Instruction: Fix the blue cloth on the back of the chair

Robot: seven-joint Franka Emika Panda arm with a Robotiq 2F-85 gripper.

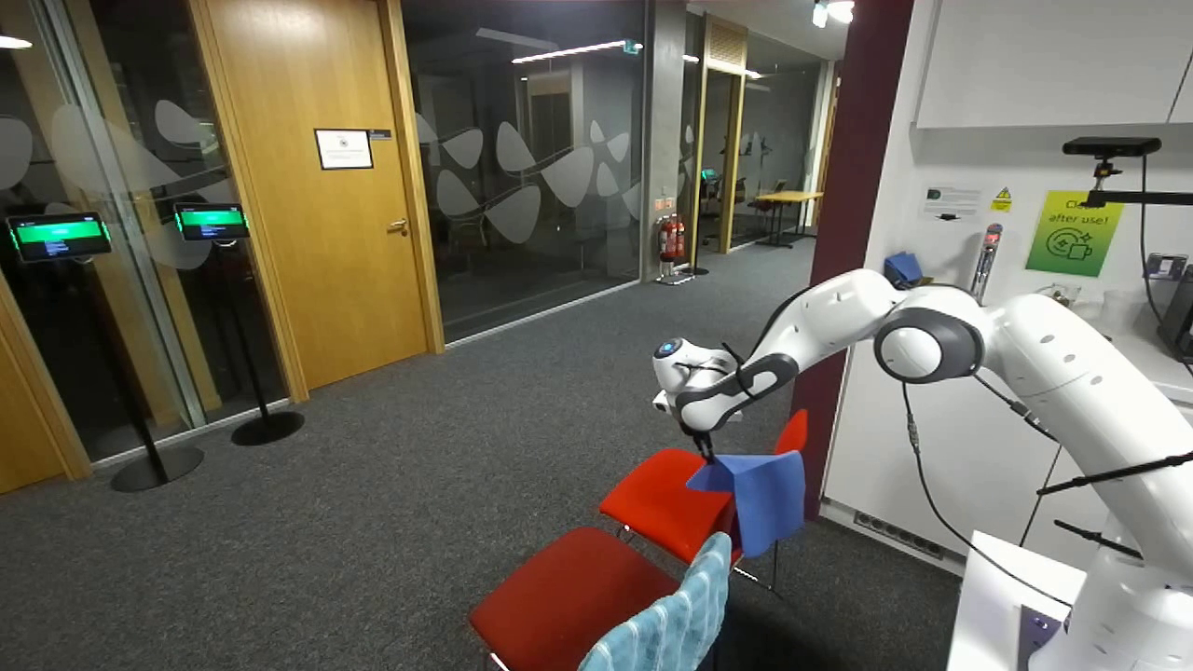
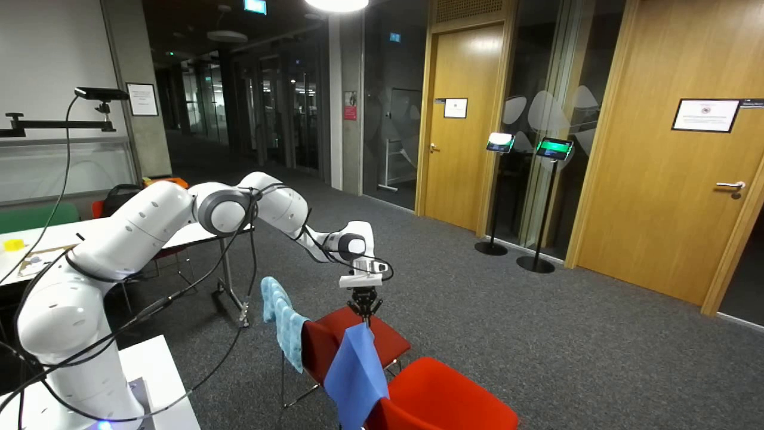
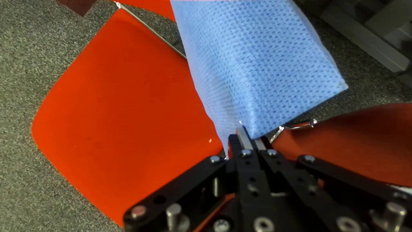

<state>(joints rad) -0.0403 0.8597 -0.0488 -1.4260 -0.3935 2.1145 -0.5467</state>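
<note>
Grey carpet [image 1: 401,522] covers the room up to a dark glass wall [image 1: 582,233]. Reading an exterior view from the left, I get two stands [image 1: 267,427] with their screens [image 1: 212,222] lit green, then a wooden door [image 1: 303,214] carrying a framed notice [image 1: 344,149], then the glass with its pale leaf-like shapes [image 1: 567,177] and, past that, red extinguishers [image 1: 671,238]. Low in that view comes a dark red chair [image 1: 570,587] with a teal cloth [image 1: 678,610] over its back; just beside it is the bright red chair [image 1: 666,499]. My gripper [image 3: 251,141] points down near that chair's back, and the wrist view puts it between the two seats. I have it closed on an edge of the blue cloth [image 3: 257,64]. From that pinch the cloth stretches across to the bright red chair's back and hangs down the outer side, covering the end nearest the teal cloth; some of the back shows past it in both exterior views. Whether the cloth is hooked over the top edge, I cannot tell. On to the right, my white arm [image 1: 1053,354] arches up from its base [image 1: 1118,615] on a white table [image 1: 1002,582]. Behind it are white cupboards [image 1: 1044,65], a green poster [image 1: 1072,233] and, furthest right, a camera [image 1: 1111,146] on a black bar [image 1: 1142,198].
</note>
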